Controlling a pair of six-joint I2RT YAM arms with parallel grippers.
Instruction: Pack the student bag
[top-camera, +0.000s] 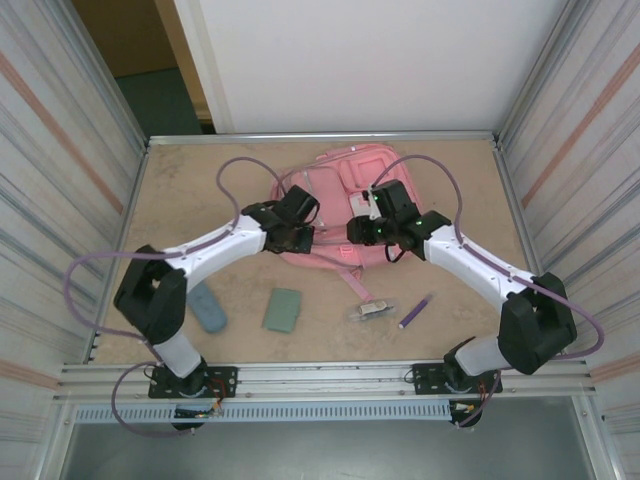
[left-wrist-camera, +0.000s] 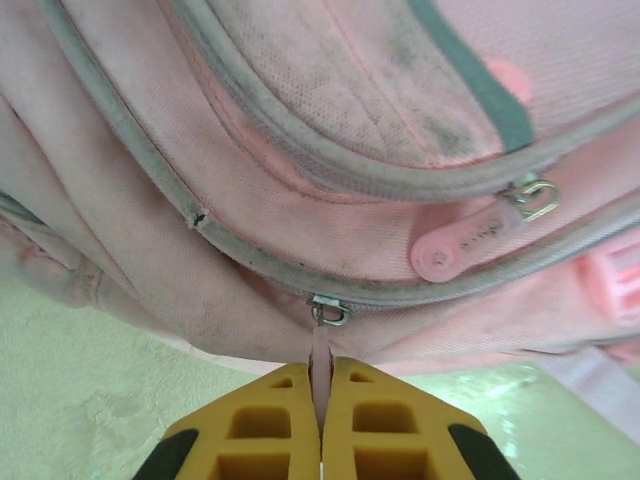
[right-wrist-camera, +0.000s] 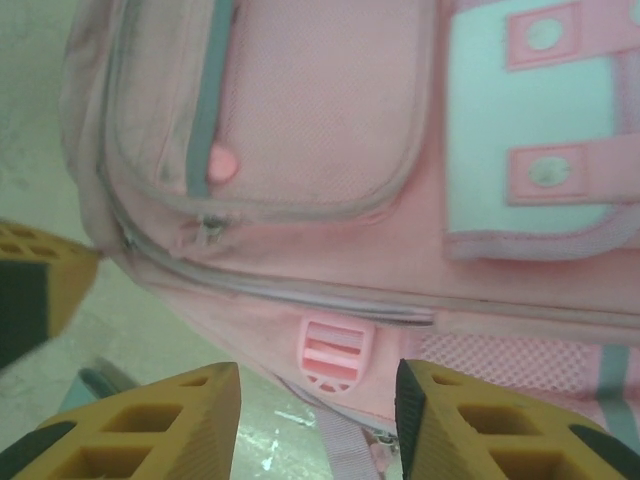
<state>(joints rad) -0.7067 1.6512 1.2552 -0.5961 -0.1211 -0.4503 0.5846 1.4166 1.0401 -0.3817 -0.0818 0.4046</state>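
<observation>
Left gripper (left-wrist-camera: 322, 372) is clamping a zip pull (left-wrist-camera: 320, 345) on the student bag (top-camera: 345, 170), right gripper (right-wrist-camera: 318, 385) is hovering half-open; next likely needs a steady drag along the zip.

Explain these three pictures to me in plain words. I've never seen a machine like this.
Two robot arms are bolted at the near edge of a table, each ending in a two-finger gripper. The wide picture looks down from above; the other two come from wrist cameras, so the orange fingers are each arm's own. On it lie a pink backpack, a blue-grey case, a flat green thing, a clear packet and a purple pen. The left gripper is shut on a backpack zip pull; the right gripper is open near the backpack, holding nothing.
</observation>
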